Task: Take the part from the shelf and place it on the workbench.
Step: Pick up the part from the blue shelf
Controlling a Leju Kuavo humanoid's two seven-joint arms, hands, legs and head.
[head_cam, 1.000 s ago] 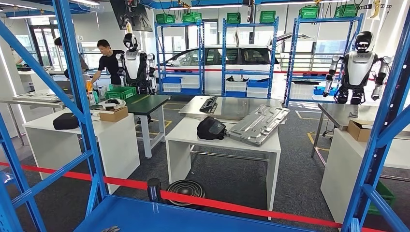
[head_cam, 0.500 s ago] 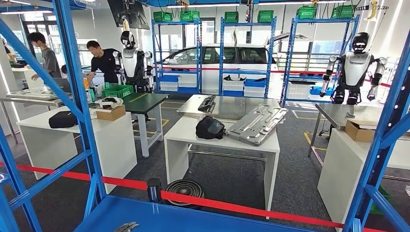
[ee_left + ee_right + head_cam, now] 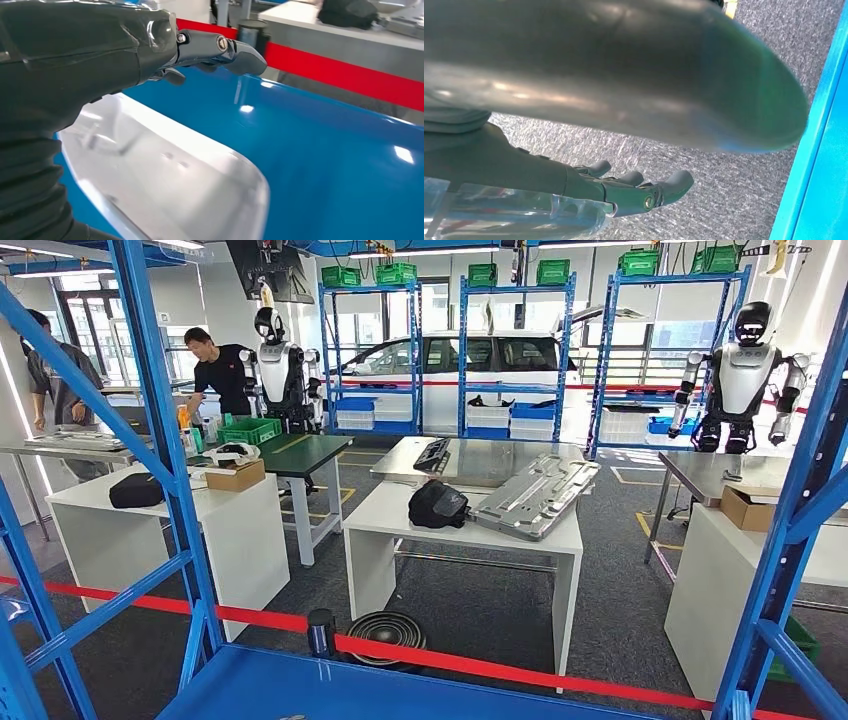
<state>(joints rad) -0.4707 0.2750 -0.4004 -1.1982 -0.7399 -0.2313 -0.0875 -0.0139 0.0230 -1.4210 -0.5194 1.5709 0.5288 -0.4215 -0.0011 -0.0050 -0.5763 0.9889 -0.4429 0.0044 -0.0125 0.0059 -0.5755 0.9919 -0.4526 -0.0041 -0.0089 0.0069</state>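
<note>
Both hands' grips unclear; silver part [image 3: 170, 175] above blue shelf [image 3: 340, 165], grey carpet [image 3: 734, 165].

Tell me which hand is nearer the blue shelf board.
Left. The left hand hovers right over the blue shelf board; the right hand hangs beyond its edge, above carpet.

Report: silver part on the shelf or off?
On: the curved silver metal part lies over the glossy blue shelf board; whether it rests or is lifted, cannot tell.
</note>
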